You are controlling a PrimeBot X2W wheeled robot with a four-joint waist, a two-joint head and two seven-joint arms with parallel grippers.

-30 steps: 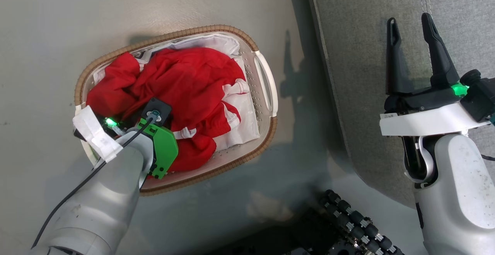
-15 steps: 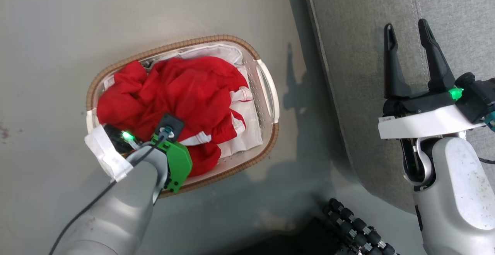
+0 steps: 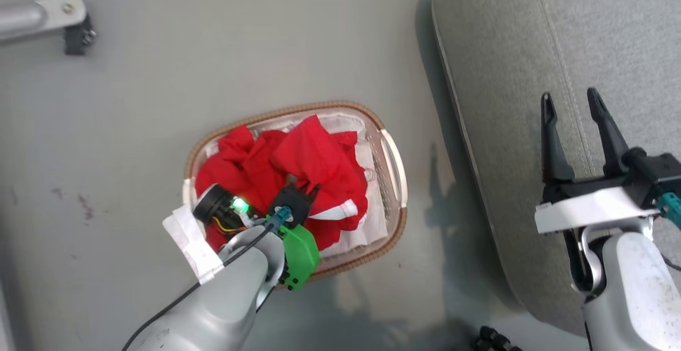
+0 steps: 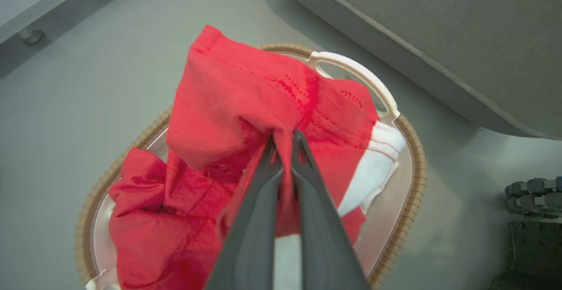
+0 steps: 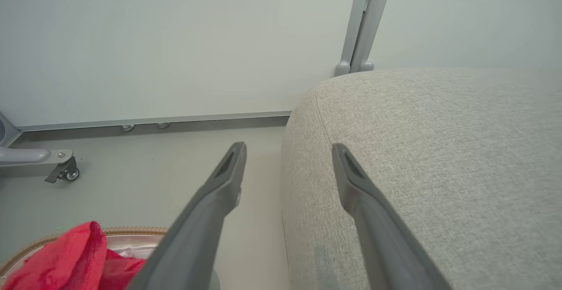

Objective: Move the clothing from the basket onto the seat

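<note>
Red sports clothing with a white panel (image 4: 246, 92) occupies the centre of the left wrist view. The left end effector (image 4: 285, 143) is clamped on a gathered fold of it, its two long dark fingers pressed together with red cloth between them. The held part stands above the oval cream plastic basket with a brown woven rim (image 4: 417, 162). The remainder lies bunched inside the basket at lower left. The basket rests on the grey floor (image 4: 66, 83), near the large grey woven-fabric sofa (image 4: 439, 30) but apart from it.

Right wrist view: the right end effector (image 5: 287, 149) has its fingers spread wide with nothing between them. One finger lies over the floor, the other over the rounded edge of the sofa. A pale wall (image 5: 175, 39) and a grey castor foot (image 5: 66, 173) stand behind. Red cloth and a strip of basket rim show at lower left.

Head view: the basket sits on the floor to the left of the sofa, with the clothing heaped in it and the left forearm (image 3: 229, 298) reaching over its near side. The right end effector hovers above the sofa cushion beside a stitched seam (image 3: 564, 85).
</note>
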